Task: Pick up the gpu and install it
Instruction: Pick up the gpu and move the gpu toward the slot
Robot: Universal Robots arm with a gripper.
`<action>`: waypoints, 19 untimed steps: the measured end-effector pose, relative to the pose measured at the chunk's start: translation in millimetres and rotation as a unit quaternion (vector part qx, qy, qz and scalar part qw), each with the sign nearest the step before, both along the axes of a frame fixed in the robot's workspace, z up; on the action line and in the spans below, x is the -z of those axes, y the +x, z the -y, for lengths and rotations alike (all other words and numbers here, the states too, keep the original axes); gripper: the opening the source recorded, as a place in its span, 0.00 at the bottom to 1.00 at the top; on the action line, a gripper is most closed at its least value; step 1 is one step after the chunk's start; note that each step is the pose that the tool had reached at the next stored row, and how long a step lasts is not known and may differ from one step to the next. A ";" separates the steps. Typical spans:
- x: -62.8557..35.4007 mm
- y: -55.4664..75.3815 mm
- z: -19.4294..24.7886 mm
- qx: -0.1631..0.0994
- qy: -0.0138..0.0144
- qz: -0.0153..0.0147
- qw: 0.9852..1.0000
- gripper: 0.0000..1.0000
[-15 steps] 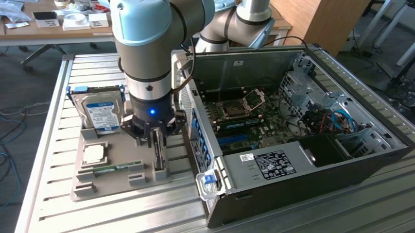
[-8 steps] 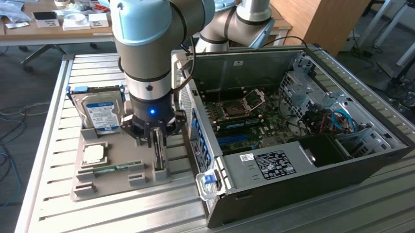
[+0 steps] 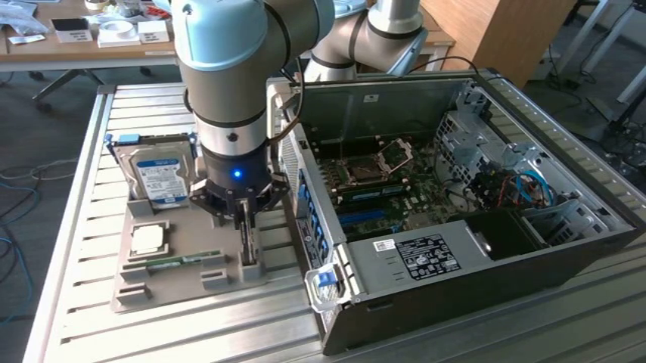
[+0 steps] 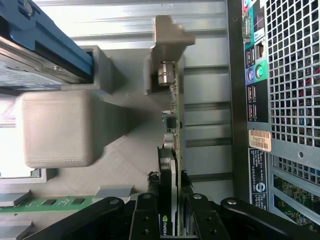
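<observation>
One gripper (image 3: pixel 242 218) is hanging straight down over the grey holder tray (image 3: pixel 151 291), straddling the gpu (image 4: pixel 169 165), which is standing on edge in a slot at the tray's side nearest the open computer case (image 3: pixel 565 257); a blue-labelled hard drive (image 3: pixel 162 180) is sitting propped in the same tray; the gripper is clamping the card

From my console I see a ribbed silver metal tabletop (image 3: pixel 151 333), a light wooden desk (image 3: pixel 51 47) behind it, a tall brown wooden panel (image 3: pixel 504 34), and grey floor (image 3: pixel 30 136) with loose blue cables (image 3: pixel 12 180).
</observation>
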State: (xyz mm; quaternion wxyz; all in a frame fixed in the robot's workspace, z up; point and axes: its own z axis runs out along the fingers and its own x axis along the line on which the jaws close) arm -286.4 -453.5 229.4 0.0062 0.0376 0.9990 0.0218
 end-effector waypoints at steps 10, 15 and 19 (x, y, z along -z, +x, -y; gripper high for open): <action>0.0 0.0 0.0 0.000 0.000 0.000 1.000 0.27; 0.1 0.0 0.0 -0.021 0.000 0.000 1.000 0.27; 0.1 0.0 0.0 -0.022 0.000 0.000 1.000 0.27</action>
